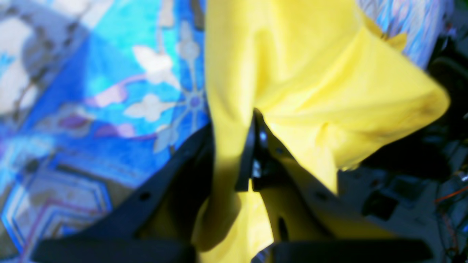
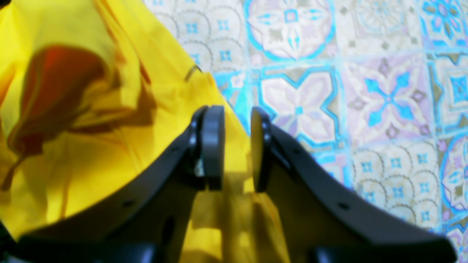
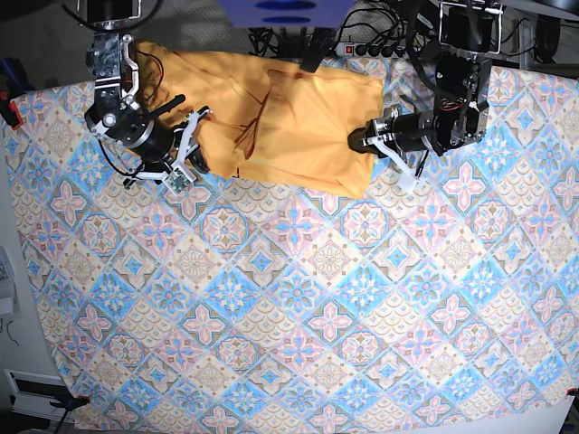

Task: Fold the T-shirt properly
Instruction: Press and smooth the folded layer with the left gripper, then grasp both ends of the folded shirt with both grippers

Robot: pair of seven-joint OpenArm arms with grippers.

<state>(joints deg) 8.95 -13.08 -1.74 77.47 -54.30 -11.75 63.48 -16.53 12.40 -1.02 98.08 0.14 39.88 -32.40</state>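
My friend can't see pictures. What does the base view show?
A yellow-orange T-shirt lies rumpled at the far edge of a blue-pink tablecloth. The left gripper pinches one side edge; the right gripper hovers over the opposite side.

no readable text, labels, brands, numbers or signs in any view

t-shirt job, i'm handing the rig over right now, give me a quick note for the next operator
Left gripper: shut on the T-shirt, pinching its edge.
Right gripper: jaws slightly apart and empty, above the shirt near its edge.
The T-shirt lies crumpled and partly doubled over at the far end of the tablecloth, between both arms.
Done: one side engaged.
Left: spread it flat, then make all the neat folds.
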